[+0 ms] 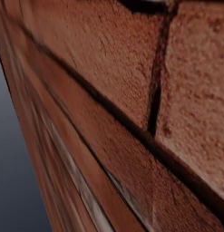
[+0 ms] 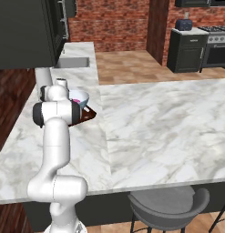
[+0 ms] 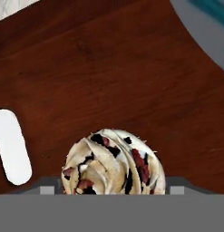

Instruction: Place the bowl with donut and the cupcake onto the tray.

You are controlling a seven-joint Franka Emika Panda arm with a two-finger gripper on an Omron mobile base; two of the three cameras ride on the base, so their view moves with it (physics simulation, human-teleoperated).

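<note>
A cupcake (image 3: pixel 114 163) with cream swirls and dark red bits sits between my gripper's (image 3: pixel 112 190) two fingertips (image 3: pixel 47 190), low in the hand view, and the gripper is shut on it. Under it spreads the dark reddish-brown tray (image 3: pixel 109 77). The bowl's (image 3: pixel 204 31) pale grey rim curves through the top right corner of that view. In the right base view the bowl (image 2: pixel 79 97), with something pink inside, rests on the tray (image 2: pixel 89 114) on the marble counter, just behind my arm's upper links, which hide the hand.
A white oblong slot (image 3: pixel 11 147) shows at the tray's left end. The marble counter (image 2: pixel 155 123) stretches wide to the right. A sink (image 2: pixel 73 62) lies beyond the tray, and a grey stool (image 2: pixel 168 207) stands below the counter's near edge. The left base view faces brick and wood up close.
</note>
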